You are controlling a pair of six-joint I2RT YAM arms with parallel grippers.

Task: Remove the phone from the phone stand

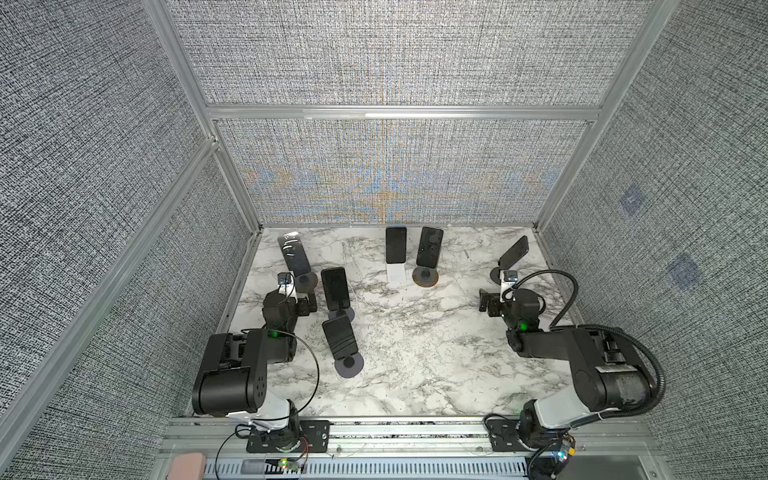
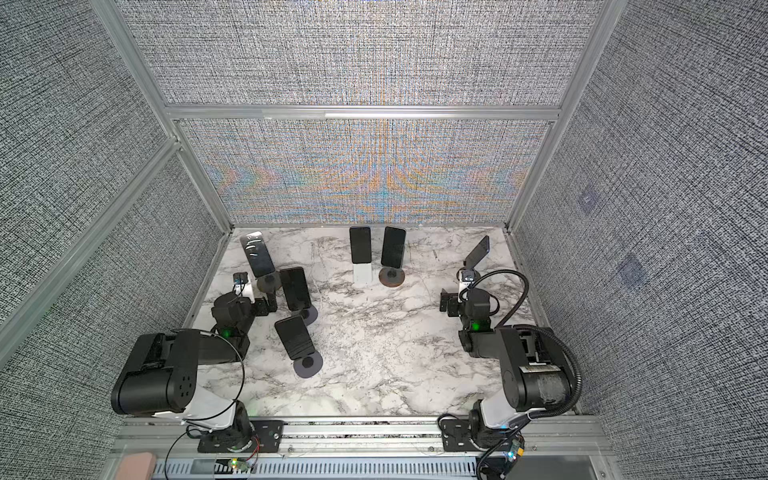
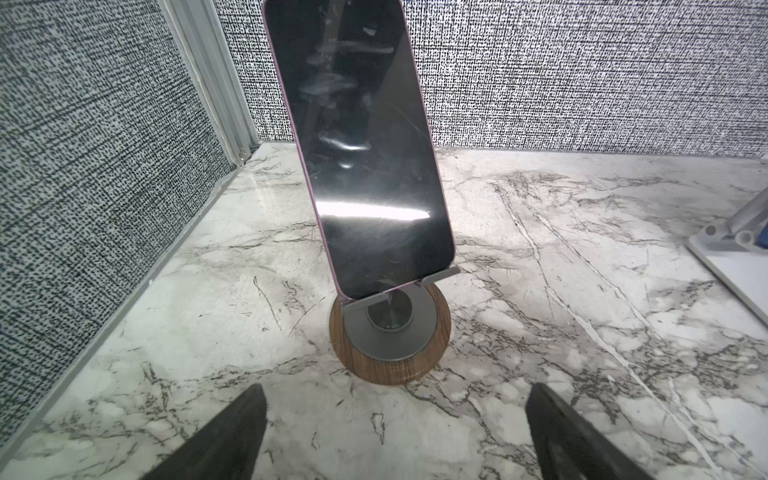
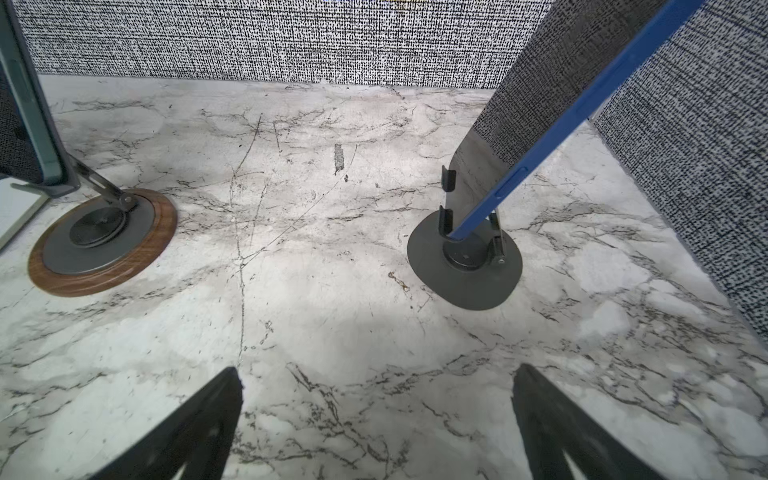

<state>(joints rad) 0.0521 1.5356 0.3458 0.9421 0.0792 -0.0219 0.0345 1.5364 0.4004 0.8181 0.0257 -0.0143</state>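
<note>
Broadly: grey fabric walls (image 1: 374,62) box in a marble tabletop (image 1: 415,332), w/ the left arm (image 1: 232,374) & right arm (image 1: 602,361) both folded low, reaching toward the back. Six phones are on it, each leaning back on its stand, none lifted yet, so the task reads as at its start. Each arm faces one: the pink-edged phone (image 3: 361,145) at back left, the blue-edged phone (image 4: 561,124) at back right. Can't tell which goes first. The other four sit between, e.g. one on a white stand (image 1: 397,276) mid-back.

The pink-edged phone's btm edge rests on two small tabs (image 3: 440,276) of the wood-ringed stand (image 3: 390,365). Prob that's why it stays put while tilted, & why it'd need to come up & out, not straight toward the arm. The blue-edged phone sits in hooks (image 4: 446,178) on a grey disc stand (image 4: 465,282).

Left fingers (image 3: 232,436) are spread wide w/ nothing between them, short of the stand & roughly centred on it, prob to straddle the phone's width. Right fingers (image 4: 199,419) likewise: wide apart, empty, their phone off to one side of their line.

Both top views give the full layout & both arms but hide the finger gap, tabs & hooks. The wrist views supply those, plus edge colours. The right wrist view also shows its phone nearly edge-on.
</note>
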